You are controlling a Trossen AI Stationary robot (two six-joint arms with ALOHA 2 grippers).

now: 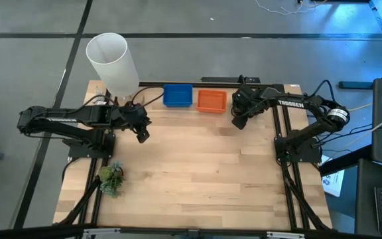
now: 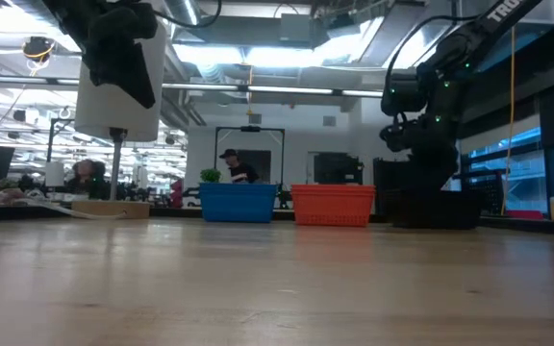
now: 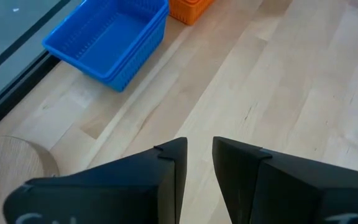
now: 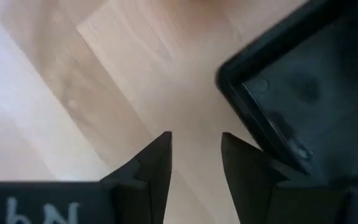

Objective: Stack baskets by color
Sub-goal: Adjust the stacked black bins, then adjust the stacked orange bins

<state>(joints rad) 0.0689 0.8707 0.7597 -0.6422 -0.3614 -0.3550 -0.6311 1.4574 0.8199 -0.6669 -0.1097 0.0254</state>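
At table's far edge: blue basket stack [image 1: 178,95] beside orange [image 1: 211,100], black [image 4: 309,87] by my right gripper [image 1: 238,122] | both grippers only partly open, empty, left gripper [image 1: 141,136] waiting | baskets light, stiff mesh; I'd pinch a rim.

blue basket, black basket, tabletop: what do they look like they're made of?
Blue basket: looks like moulded plastic, slightly glossy; fine mesh walls and a smooth rolled rim.
Black basket: probably the same plastic, duller; only a smooth rim and a dark floor show.
Tabletop: light wood, likely jointed strips with a satin finish; grain lines and seams show.
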